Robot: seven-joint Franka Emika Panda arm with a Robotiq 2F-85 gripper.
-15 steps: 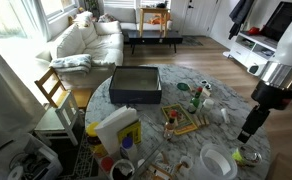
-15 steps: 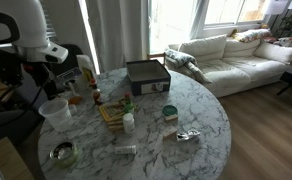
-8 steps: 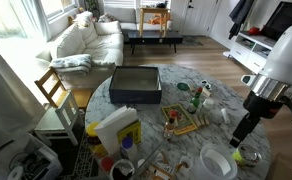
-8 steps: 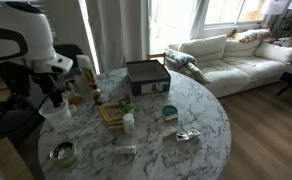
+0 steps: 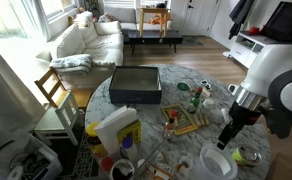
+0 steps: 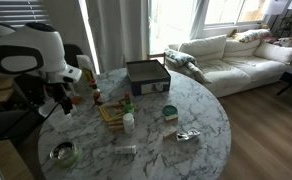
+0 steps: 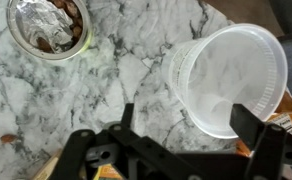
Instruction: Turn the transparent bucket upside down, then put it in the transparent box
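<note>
- Marble tabletop (image 6: 191,115), round and set in a living room, is crowded with small clutter, so we have little free space to work in.
- We see the transparent bucket (image 7: 226,75) standing upright near the table edge, its mouth open toward the wrist camera. It sits on bare marble, with a foil-lined bowl (image 7: 48,25) well apart from it.
- Our gripper (image 7: 186,125) hangs just above the bucket, jaws spread wide and holding nothing. In the wrist view, 1 finger shows over the bucket's near rim and the other over the marble beside it.
- We judge that the wide spread is there to take the rim or wall, a hold the flip needs. The bucket is not yet turned.
- In an exterior view, the transparent box (image 5: 114,125) stands across the table from the bucket, near a dark grey box (image 5: 134,85), so the carry will cross the clutter.
- We think the thin plastic may flex or slip when pinched.
</note>
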